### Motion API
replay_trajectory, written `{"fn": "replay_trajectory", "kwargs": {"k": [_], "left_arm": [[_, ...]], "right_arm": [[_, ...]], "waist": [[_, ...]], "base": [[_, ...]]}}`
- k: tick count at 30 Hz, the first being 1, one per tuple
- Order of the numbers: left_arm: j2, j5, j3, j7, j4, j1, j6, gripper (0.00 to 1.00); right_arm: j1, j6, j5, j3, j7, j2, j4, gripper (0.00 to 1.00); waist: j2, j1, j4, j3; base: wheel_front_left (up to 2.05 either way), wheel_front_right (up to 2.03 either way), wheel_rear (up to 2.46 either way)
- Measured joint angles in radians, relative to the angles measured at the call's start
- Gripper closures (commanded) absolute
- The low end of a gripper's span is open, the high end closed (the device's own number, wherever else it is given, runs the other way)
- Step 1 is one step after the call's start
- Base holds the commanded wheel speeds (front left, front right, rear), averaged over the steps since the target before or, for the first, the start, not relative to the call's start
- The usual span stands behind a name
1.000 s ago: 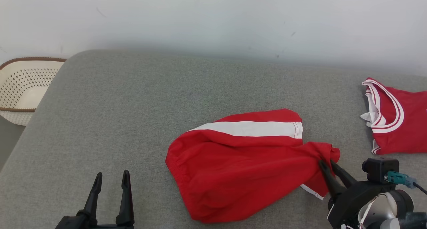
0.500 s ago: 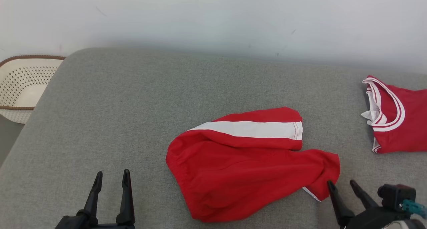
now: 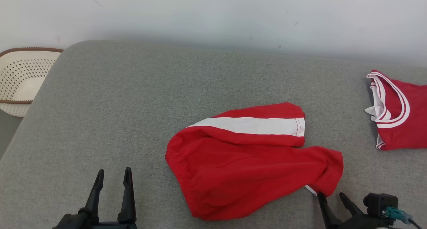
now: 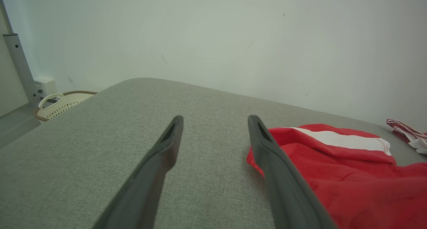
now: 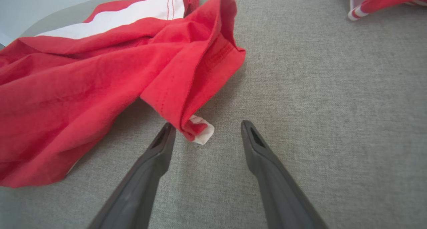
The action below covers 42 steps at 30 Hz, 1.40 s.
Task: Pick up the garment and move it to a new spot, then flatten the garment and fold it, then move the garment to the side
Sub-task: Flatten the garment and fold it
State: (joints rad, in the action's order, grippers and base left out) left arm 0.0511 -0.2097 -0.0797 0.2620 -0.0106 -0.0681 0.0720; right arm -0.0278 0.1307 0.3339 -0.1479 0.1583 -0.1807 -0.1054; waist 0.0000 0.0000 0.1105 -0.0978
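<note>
Red shorts (image 3: pixel 247 169) lie crumpled on grey worktop (image 3: pixel 133 99). Right tool (image 3: pixel 331 194) spread wide, empty, just beside shorts' near-right corner; one fingertip perhaps brushing the hem. Left tool (image 3: pixel 113 170) wide, empty, left of shorts, apart. Jersey (image 3: pixel 400 122) well right of shorts.

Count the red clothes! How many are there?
2. The shorts lie in the middle; the shirt lies at the far right, partly cut off by the picture's edge. More could lie beyond it.
</note>
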Motion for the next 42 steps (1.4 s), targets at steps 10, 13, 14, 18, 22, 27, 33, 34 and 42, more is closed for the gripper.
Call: {"fn": "replay_trajectory", "kwargs": {"k": [10,13,14,18,22,27,33,34,42], "left_arm": [[0.0,0.002,0.003,0.0,0.01,-0.013,0.0,0.0],[0.0,0.002,0.009,0.0,0.012,-0.008,0.0,0.0],[0.0,0.002,0.01,0.0,0.013,-0.002,0.0,0.0],[0.0,0.001,0.008,0.0,0.017,0.008,0.0,0.0],[0.0,0.001,0.013,0.0,0.019,0.012,-0.001,0.0],[0.0,0.001,0.013,0.0,0.021,0.017,-0.005,0.0],[0.0,0.001,0.011,0.0,0.025,0.019,-0.009,0.0],[0.0,0.001,0.011,0.0,0.026,0.019,-0.009,0.0],[0.0,0.0,0.008,0.0,0.031,0.019,-0.01,0.0]], "right_arm": [[0.115,0.0,-0.016,-0.069,-0.039,-0.02,-0.17,1.0],[0.112,0.0,0.024,-0.07,-0.043,-0.022,-0.168,1.0],[0.105,0.0,0.043,-0.068,-0.041,-0.023,-0.159,1.0],[0.052,0.0,0.101,-0.067,-0.008,-0.035,-0.076,1.0],[-0.013,0.0,0.151,-0.073,0.075,-0.058,0.036,1.0],[-0.091,0.0,0.195,-0.063,0.207,-0.102,0.161,1.0],[-0.156,0.0,0.233,-0.04,0.336,-0.128,0.284,1.0],[-0.165,0.0,0.242,-0.033,0.352,-0.128,0.297,1.0],[-0.174,0.0,0.187,0.011,0.322,-0.115,0.337,0.0]], "waist": [[0.0,0.0,0.011,0.003],[0.0,0.0,0.008,0.014],[0.0,0.0,0.006,0.017],[0.0,0.0,-0.004,0.033],[0.0,0.0,-0.022,0.043],[0.0,0.0,-0.043,0.052],[0.0,0.0,-0.054,0.05],[0.0,0.0,-0.055,0.048],[0.0,0.0,-0.052,0.044]], "base": [[0.0,0.0,0.0],[0.0,0.0,0.0],[0.0,0.0,0.0],[0.0,0.0,0.0],[0.0,0.0,0.0],[0.0,0.0,0.0],[0.0,0.0,0.0],[0.0,0.0,0.0],[0.0,0.0,0.0]]}}
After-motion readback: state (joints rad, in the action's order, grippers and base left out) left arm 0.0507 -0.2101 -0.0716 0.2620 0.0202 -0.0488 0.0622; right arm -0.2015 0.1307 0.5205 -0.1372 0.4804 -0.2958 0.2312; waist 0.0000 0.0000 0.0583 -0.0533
